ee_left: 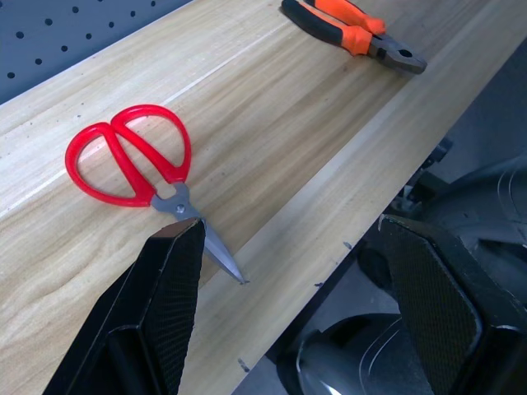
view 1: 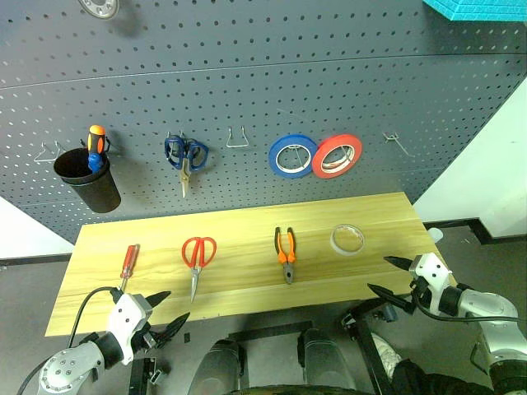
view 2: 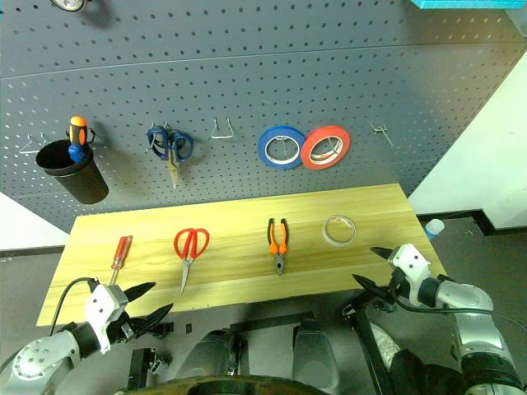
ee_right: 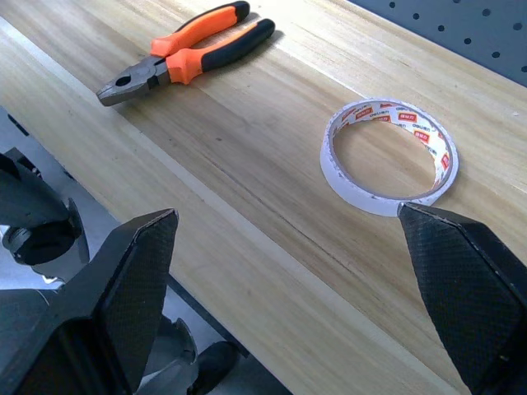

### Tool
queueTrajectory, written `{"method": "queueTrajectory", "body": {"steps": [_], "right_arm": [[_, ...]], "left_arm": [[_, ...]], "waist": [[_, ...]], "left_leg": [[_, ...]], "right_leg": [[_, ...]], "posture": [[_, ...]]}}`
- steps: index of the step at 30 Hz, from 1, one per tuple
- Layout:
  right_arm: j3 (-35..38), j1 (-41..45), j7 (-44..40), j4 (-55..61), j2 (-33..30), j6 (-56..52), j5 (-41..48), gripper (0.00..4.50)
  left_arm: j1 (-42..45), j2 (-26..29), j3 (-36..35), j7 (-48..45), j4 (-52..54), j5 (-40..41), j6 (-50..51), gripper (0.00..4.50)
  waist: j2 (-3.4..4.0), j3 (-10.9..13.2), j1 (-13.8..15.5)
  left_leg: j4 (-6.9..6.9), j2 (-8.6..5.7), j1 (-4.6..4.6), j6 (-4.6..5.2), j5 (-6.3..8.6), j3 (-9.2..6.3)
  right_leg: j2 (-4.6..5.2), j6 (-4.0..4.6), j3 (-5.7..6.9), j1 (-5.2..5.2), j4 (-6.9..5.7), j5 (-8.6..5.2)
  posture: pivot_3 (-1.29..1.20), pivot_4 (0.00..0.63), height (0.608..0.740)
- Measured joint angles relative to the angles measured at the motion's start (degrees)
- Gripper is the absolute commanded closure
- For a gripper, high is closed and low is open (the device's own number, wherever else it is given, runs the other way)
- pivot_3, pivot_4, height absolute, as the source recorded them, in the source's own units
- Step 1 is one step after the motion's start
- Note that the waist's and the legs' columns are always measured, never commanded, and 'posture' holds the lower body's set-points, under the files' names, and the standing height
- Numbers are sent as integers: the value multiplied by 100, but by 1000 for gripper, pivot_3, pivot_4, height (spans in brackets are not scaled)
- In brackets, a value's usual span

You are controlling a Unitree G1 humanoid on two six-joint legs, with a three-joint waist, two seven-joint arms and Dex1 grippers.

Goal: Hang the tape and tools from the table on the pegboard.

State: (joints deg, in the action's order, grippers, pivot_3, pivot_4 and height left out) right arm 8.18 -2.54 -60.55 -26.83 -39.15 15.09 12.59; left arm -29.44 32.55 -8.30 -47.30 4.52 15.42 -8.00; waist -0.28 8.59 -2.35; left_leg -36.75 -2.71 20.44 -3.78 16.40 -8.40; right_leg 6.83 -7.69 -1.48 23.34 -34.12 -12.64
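On the wooden table (view 1: 239, 226) lie, from left to right, a red-handled screwdriver (view 1: 129, 263), red-handled scissors (view 1: 198, 257), orange-and-black pliers (view 1: 286, 251) and a whitish roll of tape (view 1: 347, 239). The dark pegboard (view 1: 247, 99) rises behind the table. My left gripper (view 1: 168, 311) hovers open near the table's front left edge, just short of the scissors' blade tip (ee_left: 230, 267). My right gripper (view 1: 394, 277) is open off the front right corner, close to the tape (ee_right: 387, 156). Neither holds anything.
Hanging on the pegboard are a black cup (view 1: 88, 177) with an orange-and-blue screwdriver, blue scissors (view 1: 185, 155), a blue roll (view 1: 292, 155) and a red roll (view 1: 337, 155). Bare wire hooks (view 1: 238, 138) sit between the blue scissors and blue roll, and at far right (view 1: 397, 141).
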Motion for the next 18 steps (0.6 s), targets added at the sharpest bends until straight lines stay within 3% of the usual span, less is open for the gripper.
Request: {"method": "queueTrajectory", "body": {"steps": [18], "right_arm": [[0, -41, 64, 249, 0, -205, -1, 0]], "left_arm": [[-10, 0, 0, -21, -115, -5, -138, 983]], "waist": [[0, 0, 4]], "left_leg": [[0, 1, 0, 0, 0, 2]], "right_leg": [[0, 0, 0, 1, 0, 0]], "posture": [[-36, 109, 740]]}}
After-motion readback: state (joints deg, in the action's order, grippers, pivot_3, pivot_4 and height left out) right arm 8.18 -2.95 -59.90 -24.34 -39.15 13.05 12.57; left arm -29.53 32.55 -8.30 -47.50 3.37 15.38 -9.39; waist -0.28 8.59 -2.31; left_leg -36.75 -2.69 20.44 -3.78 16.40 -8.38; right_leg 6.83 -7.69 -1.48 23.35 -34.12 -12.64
